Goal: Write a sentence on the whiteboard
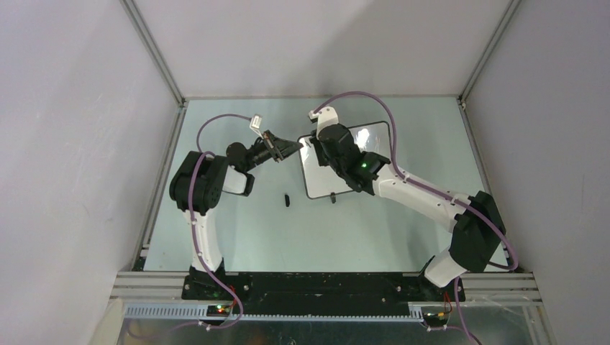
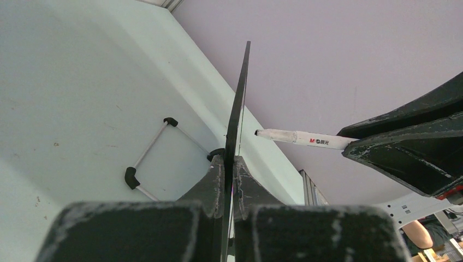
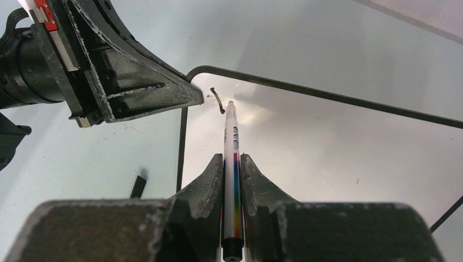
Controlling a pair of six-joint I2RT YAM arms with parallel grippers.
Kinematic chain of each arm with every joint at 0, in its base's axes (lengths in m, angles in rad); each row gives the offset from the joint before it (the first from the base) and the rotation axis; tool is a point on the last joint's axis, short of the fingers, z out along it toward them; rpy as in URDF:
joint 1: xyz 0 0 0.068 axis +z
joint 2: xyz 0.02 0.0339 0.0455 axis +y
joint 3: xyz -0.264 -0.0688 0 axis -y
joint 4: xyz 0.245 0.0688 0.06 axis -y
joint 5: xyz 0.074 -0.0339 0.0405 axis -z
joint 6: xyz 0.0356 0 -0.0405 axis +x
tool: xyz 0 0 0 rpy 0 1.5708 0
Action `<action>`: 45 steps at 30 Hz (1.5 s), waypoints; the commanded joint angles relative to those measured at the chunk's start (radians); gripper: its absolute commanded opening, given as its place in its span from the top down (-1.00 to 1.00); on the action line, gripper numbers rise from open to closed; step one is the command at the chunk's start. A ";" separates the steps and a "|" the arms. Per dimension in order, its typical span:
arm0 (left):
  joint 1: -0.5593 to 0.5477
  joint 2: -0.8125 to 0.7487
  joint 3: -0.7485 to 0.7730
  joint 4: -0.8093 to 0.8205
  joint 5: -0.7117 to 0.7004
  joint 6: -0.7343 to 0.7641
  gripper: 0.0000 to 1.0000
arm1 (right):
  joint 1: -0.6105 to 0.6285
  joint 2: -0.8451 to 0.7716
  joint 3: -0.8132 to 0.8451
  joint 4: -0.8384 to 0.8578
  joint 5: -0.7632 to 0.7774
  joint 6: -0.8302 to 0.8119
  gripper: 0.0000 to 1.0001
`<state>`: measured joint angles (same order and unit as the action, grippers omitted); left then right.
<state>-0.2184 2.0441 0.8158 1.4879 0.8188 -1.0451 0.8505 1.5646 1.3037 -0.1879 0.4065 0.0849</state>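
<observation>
So the right gripper (image 3: pixel 232 164) is clamped tight on the marker (image 3: pixel 230 128). Its tip sits right by a short curved black stroke (image 3: pixel 218 101) in the corner of the whiteboard (image 3: pixel 327 147); can't tell if it's actually touching. I'd say the sentence has barely begun, first letter at most. The left gripper (image 2: pixel 229 164) is pinched shut on the board's edge by that corner, steadying it over the table (image 1: pixel 237 237). The next bit probably wants light, even tip pressure and small sideways moves, with the board held firm.
</observation>
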 commanded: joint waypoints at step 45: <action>-0.010 -0.023 0.016 0.041 0.012 0.009 1.00 | -0.020 0.057 0.073 0.024 0.014 -0.011 1.00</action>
<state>-0.2203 2.0441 0.8158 1.4876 0.8181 -1.0454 0.8356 1.6119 1.3323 -0.1776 0.4065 0.0753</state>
